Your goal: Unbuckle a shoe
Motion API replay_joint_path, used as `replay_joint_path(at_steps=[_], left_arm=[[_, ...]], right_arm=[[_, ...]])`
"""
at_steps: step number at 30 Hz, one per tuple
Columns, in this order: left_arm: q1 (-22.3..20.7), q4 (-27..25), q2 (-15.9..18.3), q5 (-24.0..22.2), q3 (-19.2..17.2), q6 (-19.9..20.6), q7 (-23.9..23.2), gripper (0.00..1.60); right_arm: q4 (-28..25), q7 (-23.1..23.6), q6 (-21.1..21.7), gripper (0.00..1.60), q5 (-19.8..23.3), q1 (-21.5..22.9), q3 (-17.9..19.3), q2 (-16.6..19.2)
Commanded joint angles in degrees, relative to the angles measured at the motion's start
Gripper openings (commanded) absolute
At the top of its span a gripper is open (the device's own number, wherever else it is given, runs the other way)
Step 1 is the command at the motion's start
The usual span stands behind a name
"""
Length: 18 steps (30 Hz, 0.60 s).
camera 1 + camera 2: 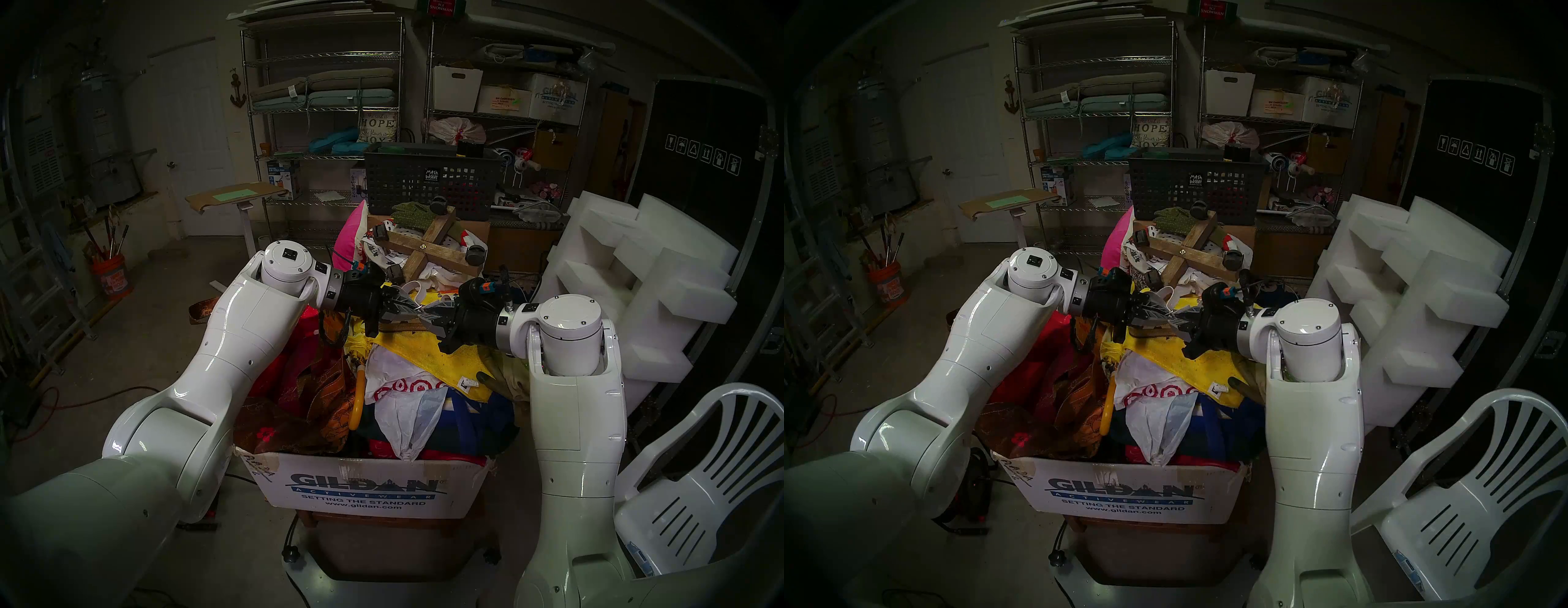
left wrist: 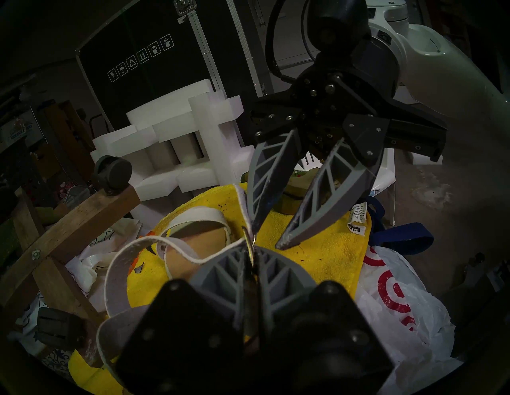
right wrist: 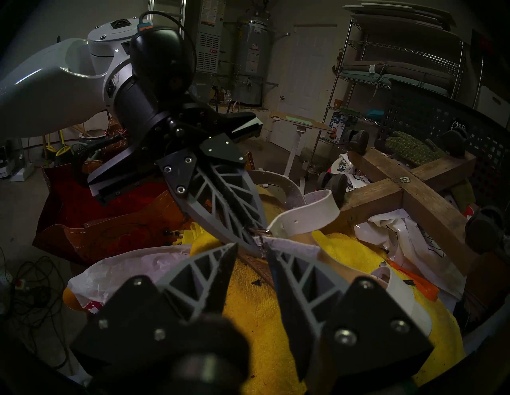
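The cream-white sandal (image 2: 193, 216) lies on a yellow towel (image 2: 317, 248) on top of the pile, with its tan footbed (image 2: 198, 242) showing. My left gripper (image 2: 249, 249) is shut on the small metal buckle (image 2: 248, 237) of the ankle strap. In the right wrist view the holed strap (image 3: 300, 218) runs away from the buckle (image 3: 260, 233), and the toe band (image 3: 408, 300) lies at the right. My right gripper (image 2: 269, 234) is open, tips right at the buckle, one finger against the loose strap end. In the head view both grippers, left (image 1: 413, 312) and right (image 1: 428, 317), meet tip to tip.
The pile fills a Gildan cardboard box (image 1: 369, 488). A wooden cross with caster wheels (image 1: 428, 250) lies just behind the sandal, with green gloves (image 1: 413, 212) and a black mesh basket (image 1: 428, 187) beyond. A white Target bag (image 1: 403, 386) is in front. Foam blocks (image 1: 636, 276) and a plastic chair (image 1: 700, 488) stand right.
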Motion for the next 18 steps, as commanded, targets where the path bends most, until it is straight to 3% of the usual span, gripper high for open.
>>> replay_joint_path(at_steps=[1,18], left_arm=[[-0.72,-0.85,0.06,-0.15,-0.22,-0.16,-0.27,0.33],[-0.53,-1.42,0.30,-0.02,-0.38,-0.22,-1.05,0.50]], right_arm=[[-1.08,0.05,0.12,0.82,0.25,0.75,-0.16,-0.33],[-1.40,0.20,0.10,0.82,0.36,0.63,-0.23,-0.35]])
